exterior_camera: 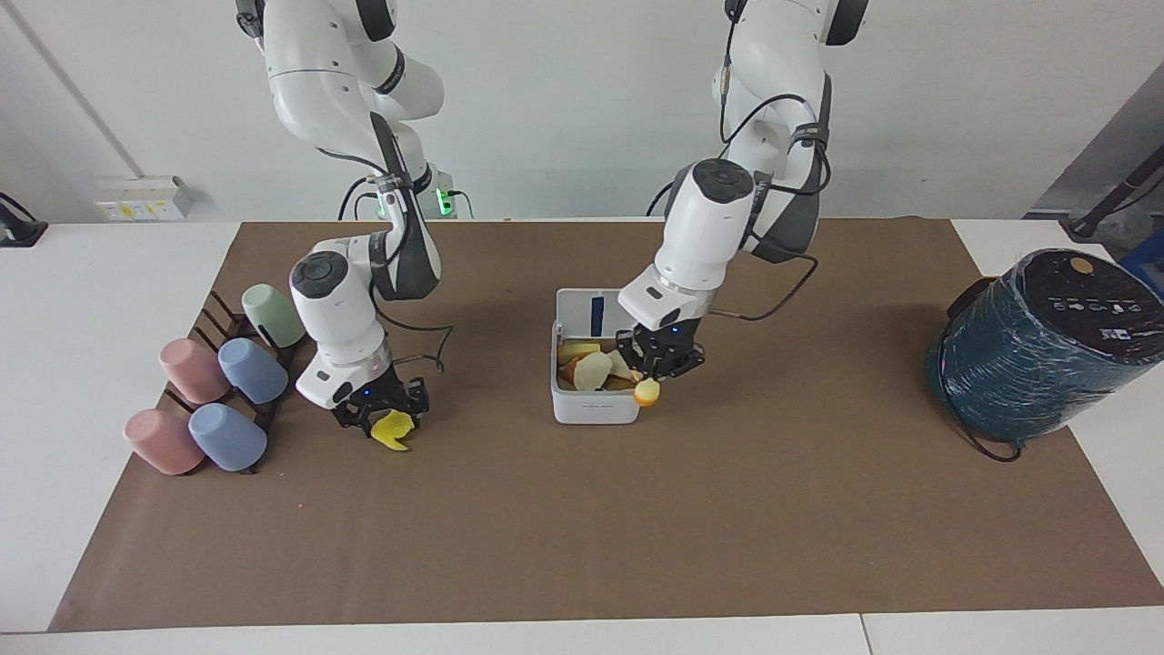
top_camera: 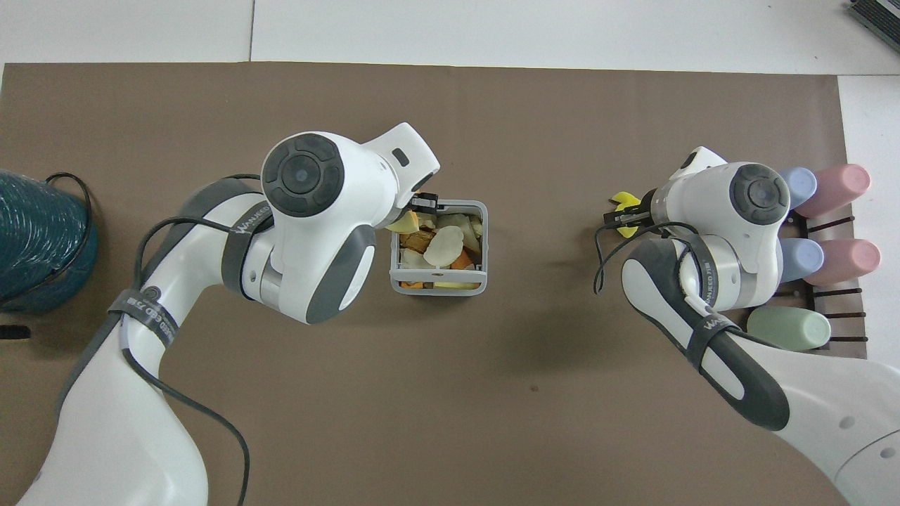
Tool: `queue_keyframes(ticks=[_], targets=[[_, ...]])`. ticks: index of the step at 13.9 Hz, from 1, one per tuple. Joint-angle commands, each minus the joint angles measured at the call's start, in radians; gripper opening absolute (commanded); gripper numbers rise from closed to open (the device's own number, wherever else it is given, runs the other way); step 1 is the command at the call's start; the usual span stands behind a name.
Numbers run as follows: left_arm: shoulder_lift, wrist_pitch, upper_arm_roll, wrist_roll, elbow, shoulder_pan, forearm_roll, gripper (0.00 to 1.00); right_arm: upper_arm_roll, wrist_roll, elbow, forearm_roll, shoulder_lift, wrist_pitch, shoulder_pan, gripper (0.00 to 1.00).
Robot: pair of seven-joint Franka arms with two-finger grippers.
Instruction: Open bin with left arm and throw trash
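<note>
The white bin (exterior_camera: 596, 409) stands open in the middle of the brown mat, its lid (exterior_camera: 597, 314) upright, with several scraps inside and the cream-white oval piece (exterior_camera: 592, 370) on top. My left gripper (exterior_camera: 657, 368) is shut on the yellow-orange block (exterior_camera: 647, 392) and holds it over the bin's rim at the left arm's end. In the overhead view, the left gripper (top_camera: 422, 205) and the block (top_camera: 406, 223) sit over the bin (top_camera: 439, 287). My right gripper (exterior_camera: 382, 414) is down at the bright yellow piece (exterior_camera: 393, 429), which also shows in the overhead view (top_camera: 622, 202).
A big teal wrapped cylinder (exterior_camera: 1037, 346) stands at the left arm's end of the table. Pastel cups (exterior_camera: 218, 382) lie on a dark rack at the right arm's end, close beside the right arm.
</note>
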Motion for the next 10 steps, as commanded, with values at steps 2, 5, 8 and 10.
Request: queue_keyframes(ticks=[2,5,8,10], targets=[[0.008,0.002,0.017,-0.011,0.009,-0.061,-0.014,0.75,0.014,0.049,-0.002,-0.021,-0.005,0.004,-0.016,0.0],[0.005,-0.003,0.017,-0.019,0.01,-0.077,-0.014,1.0,0.014,0.069,0.056,-0.021,-0.021,-0.098,-0.01,0.0],[-0.004,-0.018,0.019,-0.019,0.009,-0.083,-0.014,1.0,0.026,0.138,0.157,-0.004,-0.073,-0.287,-0.004,0.0],[-0.012,-0.046,0.02,-0.019,0.009,-0.081,-0.014,1.0,0.051,0.187,0.209,0.007,-0.108,-0.382,-0.004,0.0]])
